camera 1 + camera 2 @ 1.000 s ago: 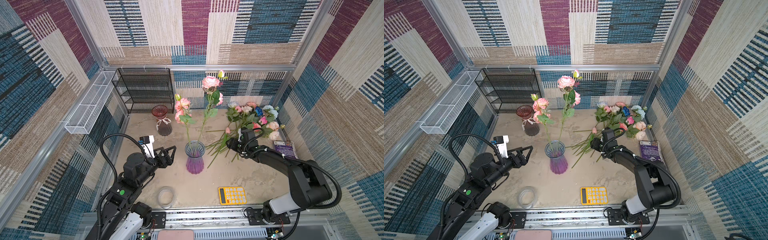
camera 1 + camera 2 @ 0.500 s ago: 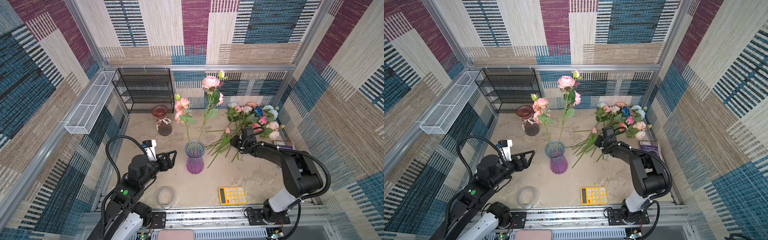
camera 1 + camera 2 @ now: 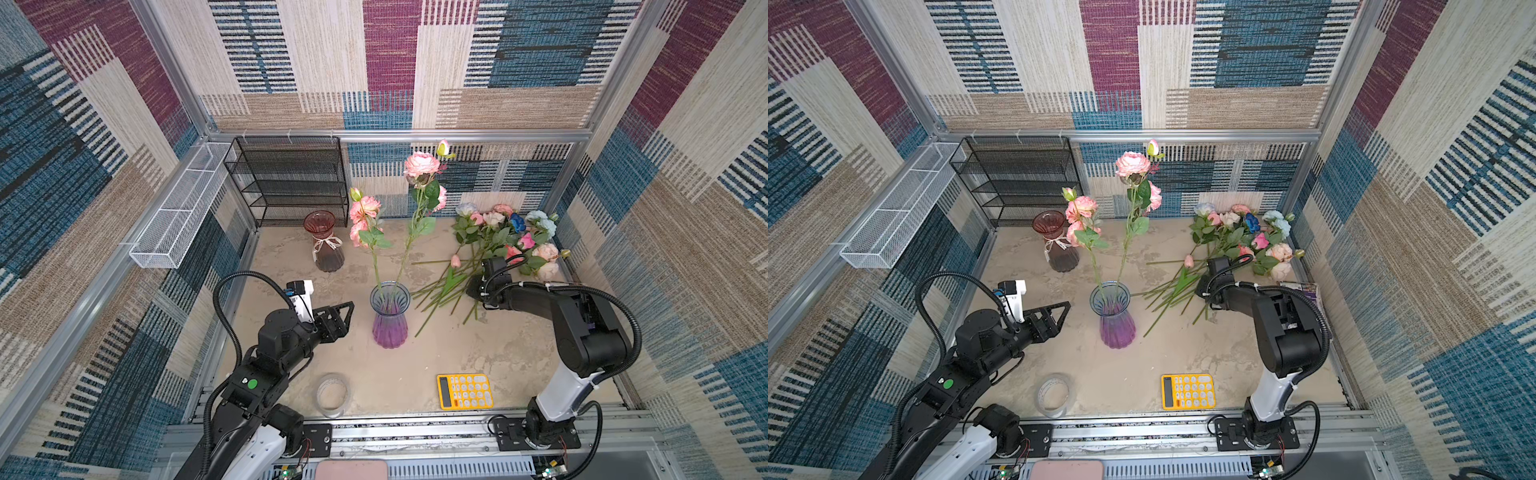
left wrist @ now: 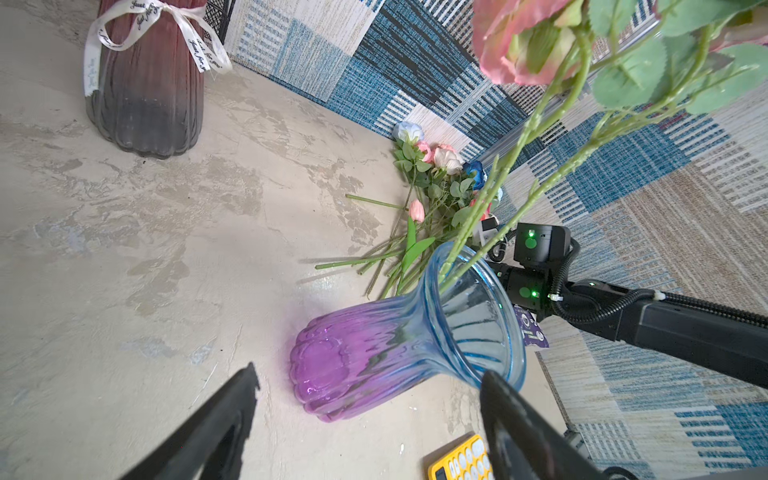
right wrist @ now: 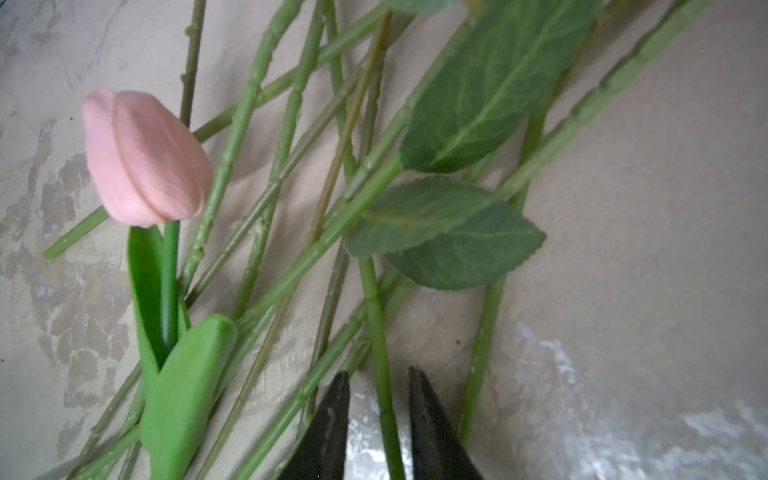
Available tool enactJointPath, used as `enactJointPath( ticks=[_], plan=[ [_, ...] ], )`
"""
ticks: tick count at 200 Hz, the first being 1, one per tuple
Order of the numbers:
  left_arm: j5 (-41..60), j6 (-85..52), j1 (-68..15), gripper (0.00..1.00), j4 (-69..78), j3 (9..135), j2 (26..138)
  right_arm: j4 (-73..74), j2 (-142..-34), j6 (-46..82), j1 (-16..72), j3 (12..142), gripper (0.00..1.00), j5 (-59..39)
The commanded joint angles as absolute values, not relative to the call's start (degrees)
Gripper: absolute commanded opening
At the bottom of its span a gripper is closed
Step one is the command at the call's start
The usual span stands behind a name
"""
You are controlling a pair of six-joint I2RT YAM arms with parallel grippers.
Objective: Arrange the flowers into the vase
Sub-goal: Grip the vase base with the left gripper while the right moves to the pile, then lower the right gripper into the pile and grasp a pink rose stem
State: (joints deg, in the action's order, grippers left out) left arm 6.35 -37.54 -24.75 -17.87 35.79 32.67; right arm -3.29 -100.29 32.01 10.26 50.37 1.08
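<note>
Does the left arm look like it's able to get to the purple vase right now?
Probably yes. The left gripper is open and points at the purple vase from close by, and nothing stands between them in both top views.

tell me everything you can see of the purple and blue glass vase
The ribbed glass vase is see-through, purple at its bulbous base fading to blue at the flared rim. It stands upright near the middle of the mottled beige tabletop. Two long green stems of pink roses stand in it, leaning on the rim. The open left gripper sits beside it, not touching.
</note>
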Motion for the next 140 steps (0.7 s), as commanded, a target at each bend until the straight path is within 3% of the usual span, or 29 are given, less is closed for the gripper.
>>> enactJointPath(
  ticks=[1,30,61,67,80,96,140],
  plan=[
    [5.9,-37.9,-24.7,0.85,-17.8,36.3,32.7,-5.9,-98.6,30.9,10.3,49.1,0.18,1.9],
    [6.4,-38.4,-24.7,0.85,-17.1,36.2,32.7,-3.1,-91.8,29.7,9.9,45.1,0.07,2.6],
    [6.6,-39.0,-24.8,0.85,-16.4,35.5,31.9,-4.2,-88.9,30.1,8.3,43.2,0.06,1.4],
    [6.6,-39.1,-24.7,0.85,-16.1,35.2,31.7,-4.5,-88.8,30.1,8.1,42.9,0.09,0.9],
    [6.8,-39.6,-24.7,0.85,-15.5,34.6,31.2,-5.8,-89.0,30.3,8.1,43.0,0.3,-0.4],
    [7.3,-39.8,-24.7,0.85,-15.1,34.3,31.0,-6.5,-88.2,30.5,8.1,43.1,0.46,-2.1],
    [7.2,-40.0,-24.8,0.84,-15.8,34.6,29.9,-9.5,-83.3,34.0,8.1,50.0,0.49,-3.7]
  ],
)
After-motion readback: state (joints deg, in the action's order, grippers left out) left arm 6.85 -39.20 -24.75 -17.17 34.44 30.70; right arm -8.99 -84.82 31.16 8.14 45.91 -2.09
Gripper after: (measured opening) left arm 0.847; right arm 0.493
